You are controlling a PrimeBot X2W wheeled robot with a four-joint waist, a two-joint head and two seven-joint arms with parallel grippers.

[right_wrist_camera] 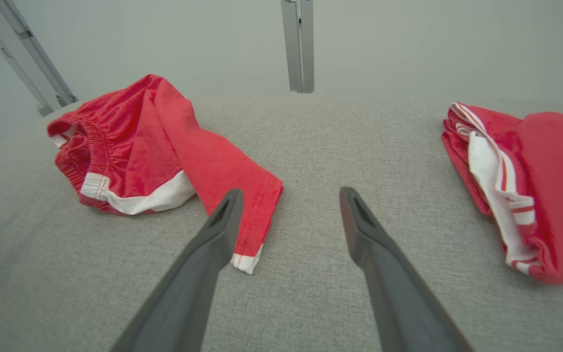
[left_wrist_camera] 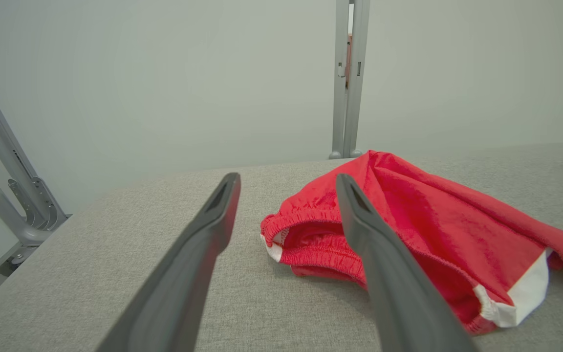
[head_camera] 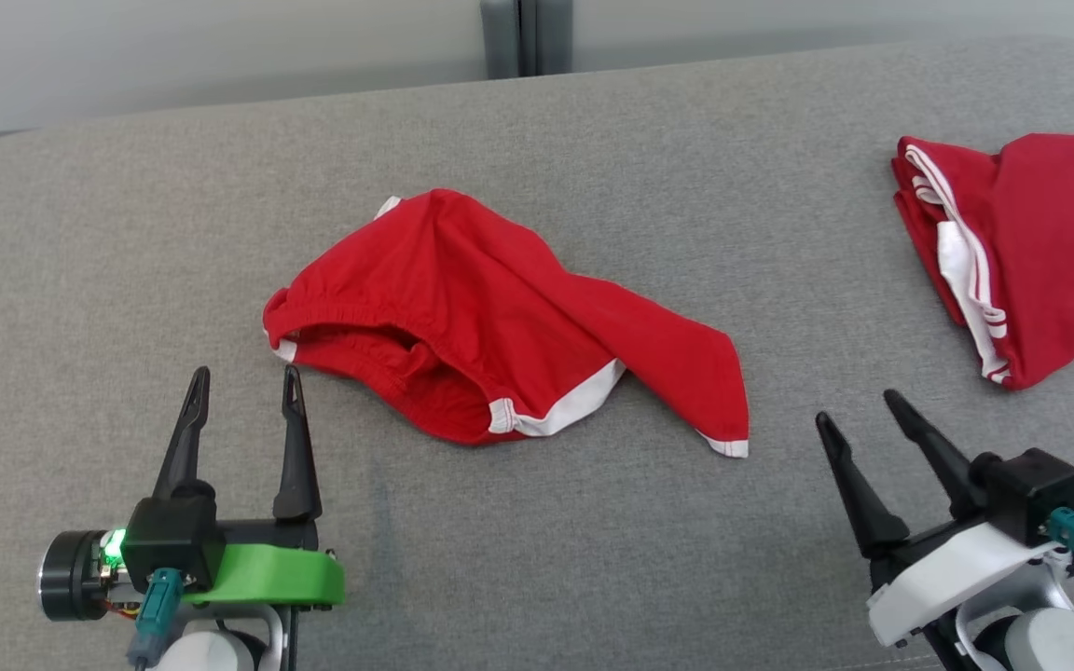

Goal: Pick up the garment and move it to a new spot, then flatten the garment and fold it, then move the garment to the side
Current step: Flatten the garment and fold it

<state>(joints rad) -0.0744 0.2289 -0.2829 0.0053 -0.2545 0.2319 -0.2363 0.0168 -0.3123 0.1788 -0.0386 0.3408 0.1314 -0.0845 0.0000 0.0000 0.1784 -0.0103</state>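
The garment is a pair of red shorts with white trim, lying crumpled in the middle of the grey padded table, elastic waistband toward the left. The garment fills the right half of the left wrist view, and the garment lies upper left in the right wrist view. My left gripper stands open just left of and below the waistband, empty. My right gripper is open to the right of the leg hem, also empty. Both hover low, apart from the cloth.
A second red garment with white stripes lies folded at the table's right edge, also the folded garment in the right wrist view. A grey metal post stands behind the table's far edge, and frame struts at the left.
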